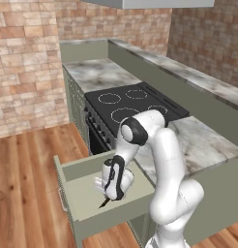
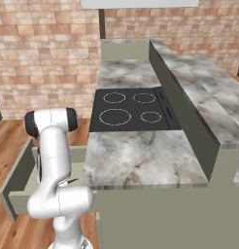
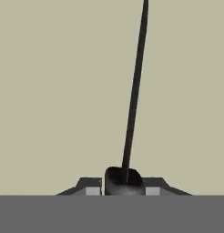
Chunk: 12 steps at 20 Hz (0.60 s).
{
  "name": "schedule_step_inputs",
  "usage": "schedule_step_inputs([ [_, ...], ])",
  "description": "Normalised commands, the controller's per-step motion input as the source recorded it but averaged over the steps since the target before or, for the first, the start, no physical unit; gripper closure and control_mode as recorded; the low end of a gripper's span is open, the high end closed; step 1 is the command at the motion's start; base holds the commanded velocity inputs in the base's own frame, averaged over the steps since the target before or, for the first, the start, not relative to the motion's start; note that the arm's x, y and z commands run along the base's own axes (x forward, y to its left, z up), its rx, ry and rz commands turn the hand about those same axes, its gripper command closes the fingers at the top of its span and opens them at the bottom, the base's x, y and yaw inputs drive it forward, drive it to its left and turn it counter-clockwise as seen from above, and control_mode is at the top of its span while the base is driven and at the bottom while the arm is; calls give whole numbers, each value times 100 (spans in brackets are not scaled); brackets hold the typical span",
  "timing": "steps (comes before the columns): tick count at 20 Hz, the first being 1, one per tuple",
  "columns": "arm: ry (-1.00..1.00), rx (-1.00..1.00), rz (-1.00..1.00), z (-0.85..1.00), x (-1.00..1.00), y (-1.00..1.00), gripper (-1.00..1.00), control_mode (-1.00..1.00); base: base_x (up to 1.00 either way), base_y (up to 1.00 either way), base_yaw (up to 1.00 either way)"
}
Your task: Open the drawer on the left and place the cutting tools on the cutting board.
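The sage-green drawer [image 1: 83,188] stands pulled out below the counter, and its side wall [image 2: 18,181] shows to the left of my arm. My gripper [image 1: 109,197] reaches down into it, shut on the thin dark knife-like tool [image 1: 103,204], whose tip slants toward the drawer floor. In the hand view my gripper [image 3: 124,186] clamps the tool's dark handle, and the slim blade [image 3: 134,91] runs up over the bare drawer floor. The purple tool and the cutting board are out of view.
A black cooktop [image 1: 133,104] lies beyond the drawer, with marble counter [image 1: 200,140] to its right and more counter [image 1: 99,72] behind it. A raised ledge [image 2: 199,92] runs along the back. Wooden floor [image 1: 29,184] spreads to the left of the drawer.
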Motion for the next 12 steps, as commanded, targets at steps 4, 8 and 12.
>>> schedule_step_inputs([
  [4, -4, 0, 0, 64, -2, 0, 100, -100, 0, 0, 0],
  [8, -6, 0, 0, 100, -11, -6, 100, -100, 0, 0, 0],
  [12, 0, 0, 0, 100, -14, -5, 100, -100, 0, 0, 0],
])
